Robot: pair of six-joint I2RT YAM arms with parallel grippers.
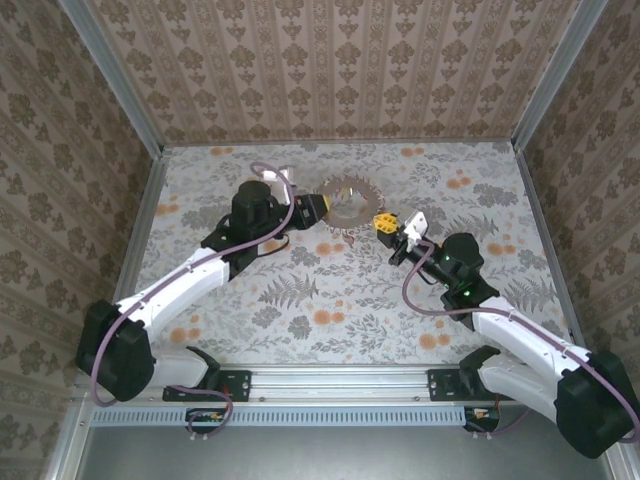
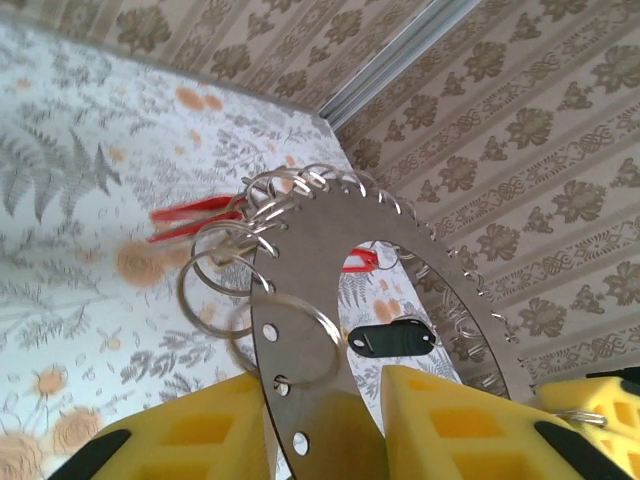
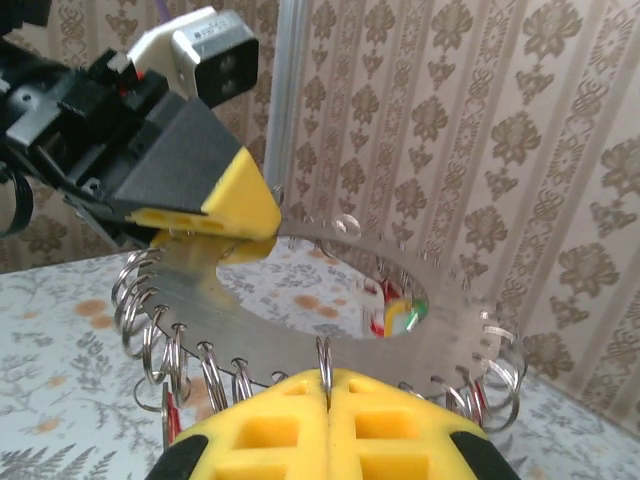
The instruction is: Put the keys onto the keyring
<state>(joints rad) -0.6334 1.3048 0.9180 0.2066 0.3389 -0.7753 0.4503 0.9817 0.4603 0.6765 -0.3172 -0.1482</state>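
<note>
Left fingers [image 2: 200, 440] open around keyring [image 2: 310, 400] plate; right wrist view reveals right fingers [image 3: 400, 430] closed on rim loop [image 3: 323, 358].

Left arm [image 1: 190, 275] reaches from its base at the near left diagonally toward the far centre; left gripper [image 1: 312, 208] is level, its yellow fingers [image 2: 440, 420] opening around the plate of the keyring [image 2: 300, 300]. Right arm [image 1: 510, 335] reaches from the near right toward the centre; right gripper [image 1: 384, 223] faces the left one, its fingers [image 3: 270, 430] pressed together on a split ring [image 3: 323, 360].
</note>
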